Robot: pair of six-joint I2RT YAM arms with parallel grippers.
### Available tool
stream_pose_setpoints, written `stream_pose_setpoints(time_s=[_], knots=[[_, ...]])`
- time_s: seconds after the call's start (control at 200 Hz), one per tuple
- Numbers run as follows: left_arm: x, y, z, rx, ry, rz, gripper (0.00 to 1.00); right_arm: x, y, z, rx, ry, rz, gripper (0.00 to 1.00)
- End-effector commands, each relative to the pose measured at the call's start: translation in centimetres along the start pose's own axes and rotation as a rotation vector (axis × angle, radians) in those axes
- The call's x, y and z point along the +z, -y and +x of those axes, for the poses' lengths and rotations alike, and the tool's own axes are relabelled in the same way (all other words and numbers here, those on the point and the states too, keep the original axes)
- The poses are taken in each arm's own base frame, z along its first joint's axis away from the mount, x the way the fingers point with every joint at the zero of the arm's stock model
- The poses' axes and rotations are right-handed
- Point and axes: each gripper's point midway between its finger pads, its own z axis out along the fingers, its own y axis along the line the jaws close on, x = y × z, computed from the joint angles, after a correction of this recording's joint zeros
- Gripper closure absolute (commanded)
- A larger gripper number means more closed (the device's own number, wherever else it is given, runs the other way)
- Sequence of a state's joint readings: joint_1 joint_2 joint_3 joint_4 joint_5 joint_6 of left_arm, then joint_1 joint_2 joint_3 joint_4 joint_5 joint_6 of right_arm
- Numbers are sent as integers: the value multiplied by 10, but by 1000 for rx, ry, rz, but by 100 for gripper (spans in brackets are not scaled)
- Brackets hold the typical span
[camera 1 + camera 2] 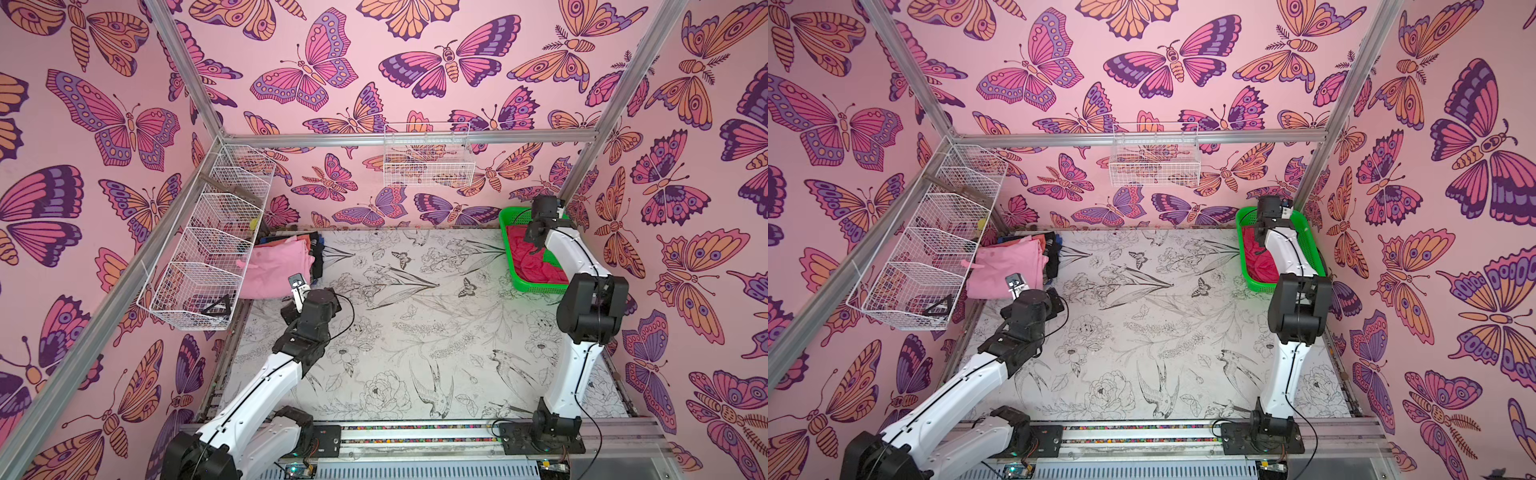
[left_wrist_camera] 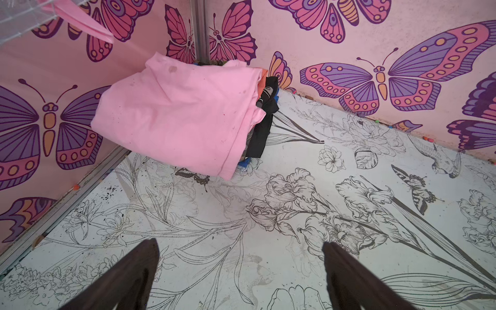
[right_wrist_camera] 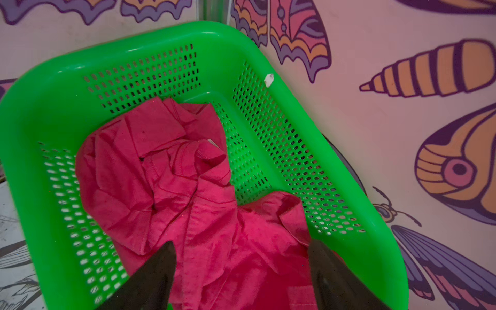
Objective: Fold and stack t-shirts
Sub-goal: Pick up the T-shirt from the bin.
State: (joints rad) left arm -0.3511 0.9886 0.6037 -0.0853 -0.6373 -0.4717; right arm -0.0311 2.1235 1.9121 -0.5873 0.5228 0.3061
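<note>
Your right fingers [image 3: 155, 279] stand apart, held above the green basket [image 3: 134, 37]. The crimson shirt [image 3: 188, 188] lies crumpled on the basket's floor. Its cloth lies below the two fingers, with nothing between them yet. You cannot tell whether the tips press into the cloth. Beside the shirt, a strip of the basket's mesh floor shows bare. In both top views your right arm reaches over the basket [image 1: 536, 286] and covers part of the crimson shirt [image 1: 536, 262].

The basket stands in a back corner of the worktop [image 1: 415, 332]. Your left fingers [image 2: 128, 276] are well apart from the basket, on the other side of the worktop. They are spread wide with nothing between them, above bare surface.

The light pink shirt [image 2: 174, 112] lies ahead of the left tips, near but not touching. It tops a pile in the back corner opposite the basket. On the side of the pile that faces the basket, an orange shirt [image 2: 264, 77] and a dark shirt [image 2: 263, 128] peek out from under it.
</note>
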Motion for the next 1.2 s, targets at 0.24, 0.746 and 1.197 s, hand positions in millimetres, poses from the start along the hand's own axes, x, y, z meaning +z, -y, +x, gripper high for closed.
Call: stream_pose_setpoints(time_s=[0.24,0.746,1.197], knots=[[-5,-3,-5,43,13,-40,0,17,-12,31,108,-197,-75,20],[-10,0,-6,61,21,-27,0,38,-20,65,389,-471,-195,28],[-10,4,-4,83,18,-23,0,61,-33,85,434,-554,-255,17]])
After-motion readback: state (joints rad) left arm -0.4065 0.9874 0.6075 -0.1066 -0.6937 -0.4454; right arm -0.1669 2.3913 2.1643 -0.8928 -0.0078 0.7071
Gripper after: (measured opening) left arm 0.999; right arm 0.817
